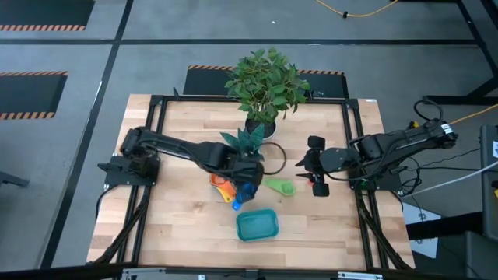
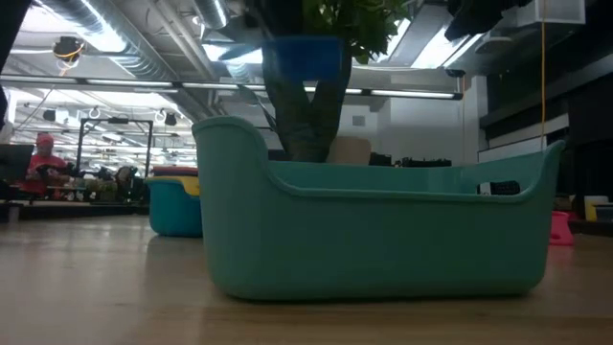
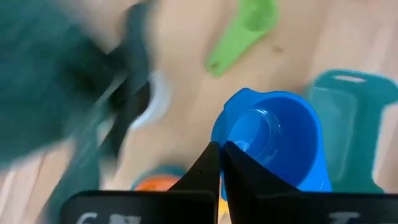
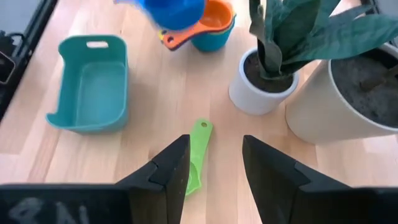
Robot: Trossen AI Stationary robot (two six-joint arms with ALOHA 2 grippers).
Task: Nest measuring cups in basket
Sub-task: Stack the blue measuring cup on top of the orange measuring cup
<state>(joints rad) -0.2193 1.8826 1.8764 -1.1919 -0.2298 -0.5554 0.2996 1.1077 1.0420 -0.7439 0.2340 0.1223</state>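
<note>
Even, bright overhead light; left wrist view smeared (motion blur).

The left arm reaches from its base at the left edge of the surface in a long line toward the middle, its wrist bent down. The left pincer [image 3: 221, 163] has its two dark fingers pressed together, tips meeting on the rim of the blue measuring cup [image 3: 273, 140], which hangs just ahead of the tips. The right arm comes in from the right edge, folded at the elbow, forearm pointing inward. The right pincer [image 4: 214, 158] stands partly open, fingers apart with nothing between them, well off to the side of the left pincer.
</note>
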